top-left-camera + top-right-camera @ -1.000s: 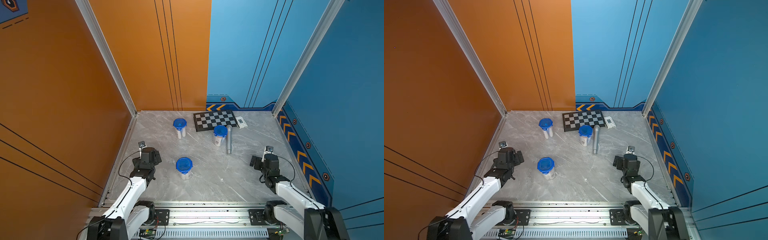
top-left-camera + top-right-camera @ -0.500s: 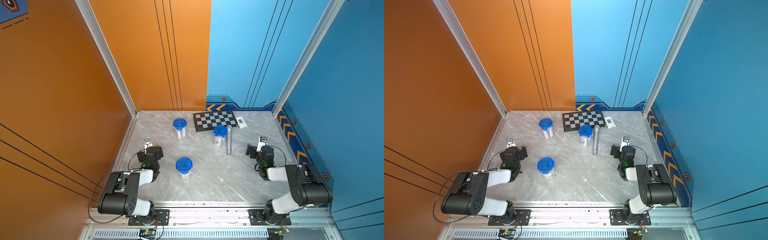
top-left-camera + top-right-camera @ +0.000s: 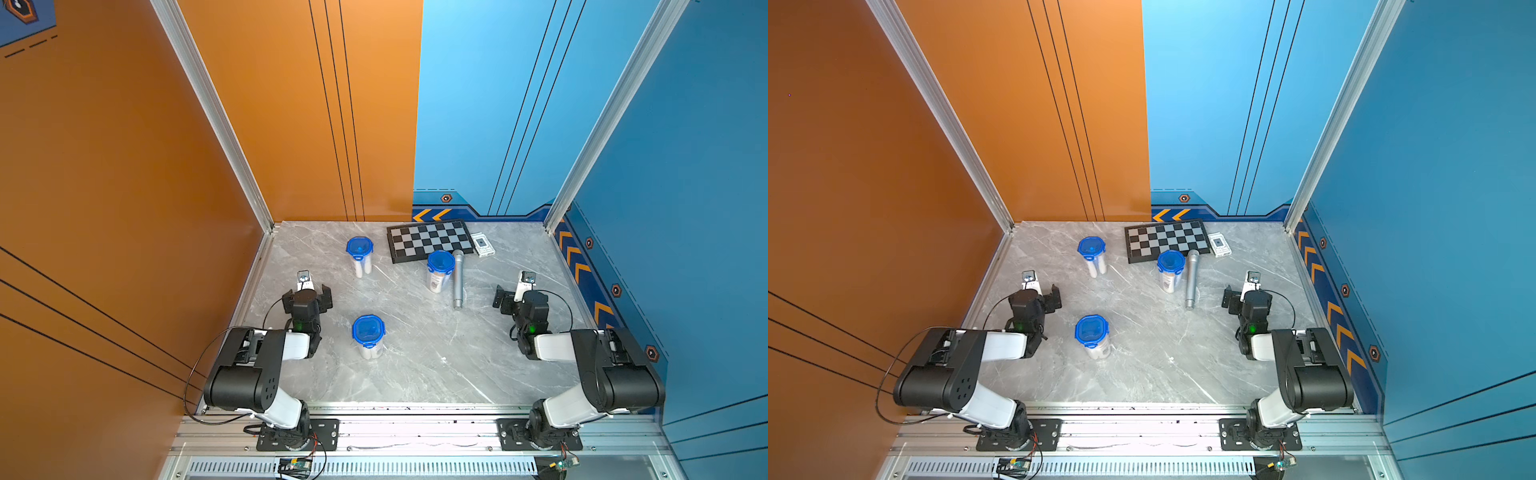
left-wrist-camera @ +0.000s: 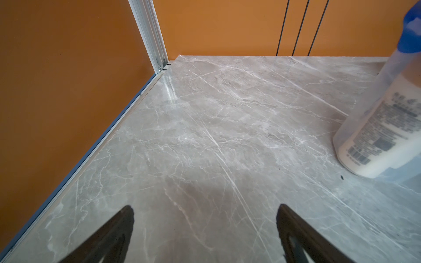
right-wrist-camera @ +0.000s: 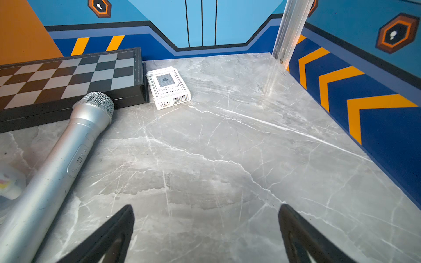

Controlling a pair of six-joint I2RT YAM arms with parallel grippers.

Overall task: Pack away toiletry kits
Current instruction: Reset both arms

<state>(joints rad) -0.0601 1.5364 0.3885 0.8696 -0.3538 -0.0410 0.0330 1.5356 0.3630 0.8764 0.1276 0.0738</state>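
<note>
Three tall clear cups with blue lids stand shut on the marble table [image 3: 415, 365] in both top views: one at the back left [image 3: 360, 257], one mid-back [image 3: 439, 272] and one near the front [image 3: 368, 336]. White toiletry items show through their walls. The left wrist view has the back-left cup [image 4: 382, 127] with a white printed bottle inside. My left gripper [image 3: 306, 291] [image 4: 205, 211] is open and empty over bare table, left of the front cup [image 3: 1092, 336]. My right gripper [image 3: 514, 293] [image 5: 206, 211] is open and empty at the right side.
A silver microphone [image 3: 458, 278] [image 5: 57, 157] lies beside the mid-back cup. A black-and-white chessboard [image 3: 430, 241] [image 5: 68, 77] and a card box [image 3: 483, 244] [image 5: 168, 87] sit at the back wall. Orange and blue walls enclose three sides.
Both arms have folded, with their elbows raised over the front rail. Both grippers have shifted slightly toward the back of the table. The cups and the other objects have not moved.
</note>
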